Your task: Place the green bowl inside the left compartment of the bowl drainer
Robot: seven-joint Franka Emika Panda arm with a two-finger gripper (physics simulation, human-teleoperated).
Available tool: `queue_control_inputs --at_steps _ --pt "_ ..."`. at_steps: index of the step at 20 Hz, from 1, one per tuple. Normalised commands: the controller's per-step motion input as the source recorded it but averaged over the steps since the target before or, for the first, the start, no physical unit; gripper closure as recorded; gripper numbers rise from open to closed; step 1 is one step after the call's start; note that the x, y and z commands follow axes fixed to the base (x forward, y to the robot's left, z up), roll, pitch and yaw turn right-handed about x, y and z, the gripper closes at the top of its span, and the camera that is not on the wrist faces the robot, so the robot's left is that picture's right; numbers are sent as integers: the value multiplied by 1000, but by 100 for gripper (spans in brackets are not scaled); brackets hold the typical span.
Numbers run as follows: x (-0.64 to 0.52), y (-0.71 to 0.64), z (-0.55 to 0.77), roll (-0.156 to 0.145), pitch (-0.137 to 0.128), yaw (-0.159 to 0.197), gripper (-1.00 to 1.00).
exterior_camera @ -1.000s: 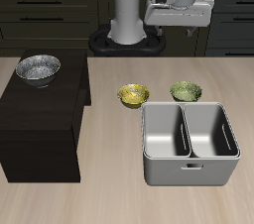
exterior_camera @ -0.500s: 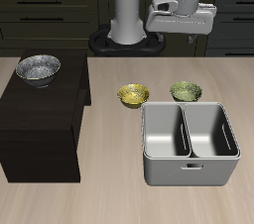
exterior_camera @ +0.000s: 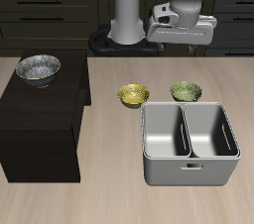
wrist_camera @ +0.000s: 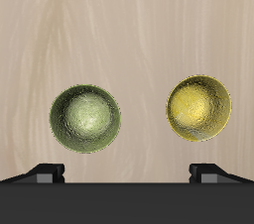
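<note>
The green bowl (exterior_camera: 186, 91) sits upright on the table just behind the bowl drainer (exterior_camera: 190, 171), empty and speckled olive; the wrist view shows the same green bowl (wrist_camera: 85, 119) from straight above. The drainer's left compartment (exterior_camera: 166, 135) is empty, as is the well beside it. My gripper (exterior_camera: 182, 44) hangs high above the table, behind and above the green bowl. In the wrist view my gripper (wrist_camera: 127, 173) is open, its fingertips (wrist_camera: 48, 171) set wide apart with nothing between them.
A yellow bowl (exterior_camera: 134, 95) of like size stands beside the green one, also seen as the yellow bowl (wrist_camera: 198, 107) in the wrist view. A silver-grey patterned bowl (exterior_camera: 38, 68) rests on a dark cabinet (exterior_camera: 40, 129) at the table's other side.
The gripper has shifted forward and a little lower, coming nearer to above the green bowl. The bowls and drainer have not moved.
</note>
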Motion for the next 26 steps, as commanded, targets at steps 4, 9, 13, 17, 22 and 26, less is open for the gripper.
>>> queue_control_inputs --at_steps 4,9,13,17,22,26 --pt "23 80 -277 7 25 11 -100" --pt "-25 44 -340 1 0 11 -100" --pt "-25 44 -293 9 5 3 -100" --pt "-91 -19 -303 0 -37 -10 -100" --pt "-32 -59 -224 -16 -41 -3 -100" --pt "-45 16 -368 4 25 -8 -100"
